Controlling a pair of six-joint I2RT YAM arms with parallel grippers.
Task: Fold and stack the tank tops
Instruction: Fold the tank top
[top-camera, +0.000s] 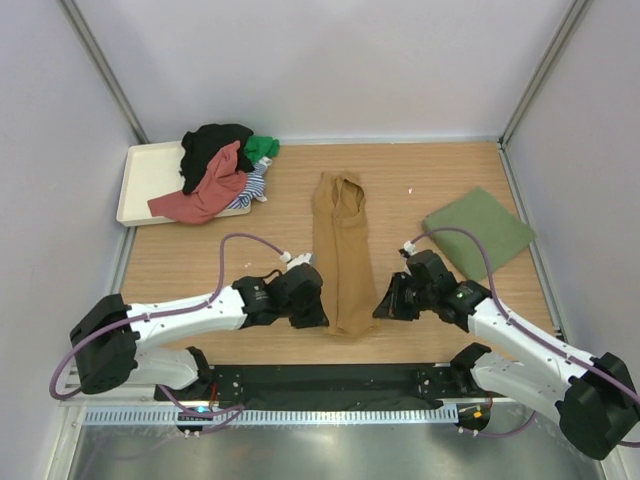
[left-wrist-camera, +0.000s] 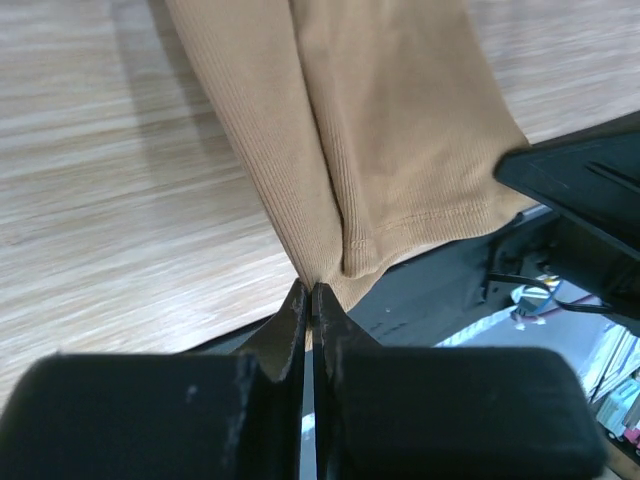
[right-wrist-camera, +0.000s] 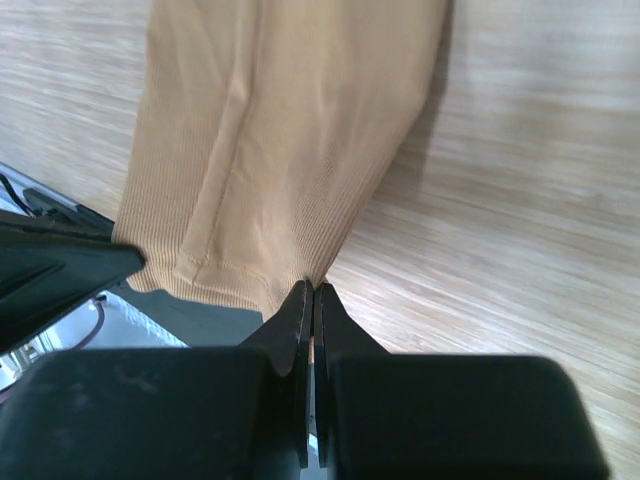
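**While Both Claws Pinch the Hem: Position Report**

Where positions are given below, they are referenced to the mustard tank top (top-camera: 340, 250), which lies lengthwise at the centre of the table (top-camera: 200, 262), folded into a narrow strip. Its strap end points away from the arm bases and its hem stops short of the near table edge.

1. Far left of the mustard tank top, and level with its strap end, sits the cream tray (top-camera: 135, 185). A loose pile of tank tops (top-camera: 215, 175) rests on the tray's right half and spills over its right rim onto the wood. A black piece is on top, a red piece is below it, and green and striped pieces are on the side facing the mustard tank top.

2. Just left of the hem, the left gripper (left-wrist-camera: 308, 300) is fully closed. Its jaws meet on the hem's left corner, and the ribbed cloth runs straight into the fingertips (see the left wrist view).

3. Just right of the hem, the right gripper (right-wrist-camera: 308, 295) is likewise fully closed, its jaws pinching the hem's right corner.

4. Well to the right of the mustard tank top, beside its middle, lies the olive green tank top (top-camera: 478, 232). It is folded flat into a rectangle and turned at an angle on the wood, apart from both grippers.
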